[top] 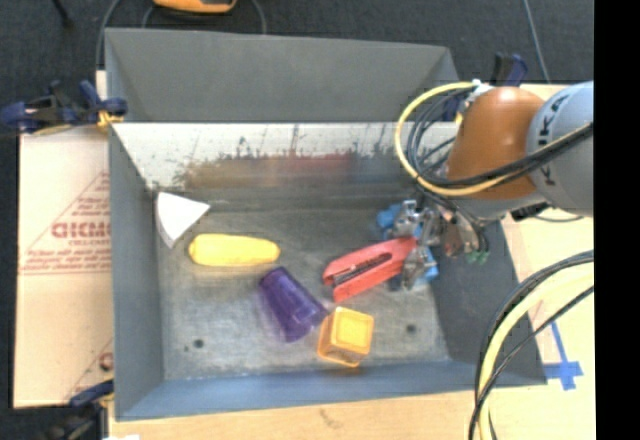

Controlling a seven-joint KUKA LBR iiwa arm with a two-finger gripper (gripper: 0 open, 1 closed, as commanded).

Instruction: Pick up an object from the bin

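My gripper (408,246) is low in the right part of the bin, at the right end of a red tool with a black slot (362,266) that lies slanted on the floor. The gripper is open, with one blue fingertip (387,219) above that end and the other below it, so the tool's end lies between them. An orange-and-yellow square cup (346,336) sits just below the tool. A purple cup (288,303) lies on its side to the left of it.
A yellow oblong thing (233,251) lies left of centre, with a white triangular piece (177,216) near the left wall. The orange-covered wrist and its looping cables hang over the bin's right rim.
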